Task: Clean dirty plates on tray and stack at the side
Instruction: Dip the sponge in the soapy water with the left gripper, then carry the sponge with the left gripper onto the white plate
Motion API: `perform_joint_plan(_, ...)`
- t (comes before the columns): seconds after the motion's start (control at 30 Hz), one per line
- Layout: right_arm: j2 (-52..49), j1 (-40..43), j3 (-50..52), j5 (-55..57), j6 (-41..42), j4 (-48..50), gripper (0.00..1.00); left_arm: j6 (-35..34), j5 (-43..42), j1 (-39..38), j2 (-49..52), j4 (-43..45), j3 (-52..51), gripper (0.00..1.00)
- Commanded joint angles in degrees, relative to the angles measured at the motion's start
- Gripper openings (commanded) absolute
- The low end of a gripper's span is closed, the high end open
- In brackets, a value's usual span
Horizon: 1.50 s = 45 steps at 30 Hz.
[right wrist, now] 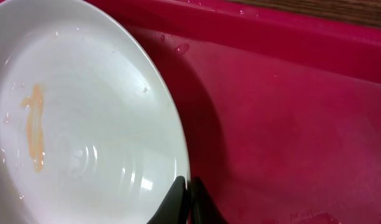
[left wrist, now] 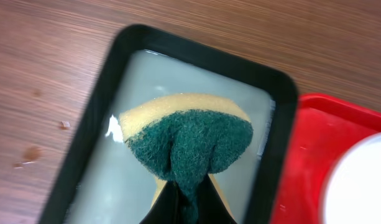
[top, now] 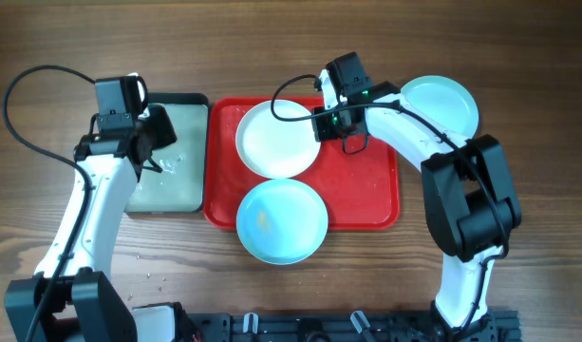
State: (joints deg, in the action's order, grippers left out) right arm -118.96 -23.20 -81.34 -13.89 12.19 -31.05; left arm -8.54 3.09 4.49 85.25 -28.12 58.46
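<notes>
Currently we hold: sponge (left wrist: pixel 189 138), clamped in left pincer (left wrist: pixel 184 202) over small tray (left wrist: pixel 210 55) beside red tray (right wrist: pixel 289 137), probably for wetting; white plate (right wrist: pixel 84 124), rim pinched by right pincer (right wrist: pixel 189 202), probably for steadying.

— How does the light fall from overhead?
— Bright and even from above, and the table (top: pixel 253 38) shows only soft, short shadows.
— And close up?
— The white plate (right wrist: pixel 84 112) carries pale glossy reflections and throws a dark shadow onto the red tray (right wrist: pixel 289 124). The sponge (left wrist: pixel 190 140) is sharp. In the left wrist view, the plate's rim looks washed out and blurred.
</notes>
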Motion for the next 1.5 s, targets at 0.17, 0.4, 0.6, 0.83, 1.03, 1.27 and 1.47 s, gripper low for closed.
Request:
perform_joint_plan(0.17, -0.74, -0.09, 0.48, 0.52, -0.09, 0.35, 0.04, -0.70, -7.54, -0.15, -1.36, -3.65, -0.35, 0.04)
perform_joint_plan(0.4, -0.74, -0.11, 0.48, 0.26, 1.14, 0.35, 0.04, 9.40, -7.32, -0.15, -1.36, -3.15, -0.33, 0.04)
perform_joint_plan(0.6, -0.74, -0.11, 0.48, -2.86, 3.37, 0.55, 0.04, 11.19, -7.37, -0.17, -1.33, -1.88, -0.33, 0.04)
perform_joint_plan(0.83, -0.74, -0.11, 0.48, -4.22, 3.45, 0.76, 0.04, 11.37, -7.34, -0.15, -1.11, -1.88, -0.33, 0.04)
perform_joint_plan(1.03, -0.74, -0.11, 0.48, -4.17, 3.43, 0.76, 0.10, 12.00, -7.41, -0.17, -1.11, -1.86, -0.33, 0.04)
perform_joint_plan(1.27, -0.76, -0.11, 1.51, -3.28, 3.23, 1.99, 0.18, 12.00, -7.56, -1.66, -1.11, -1.84, -0.33, 0.04)
perform_joint_plan(1.47, -0.85, -0.11, 2.51, -3.65, 4.66, 3.13, 0.04, 12.50, -7.54, -1.66, -1.11, -1.60, -0.33, 0.04)
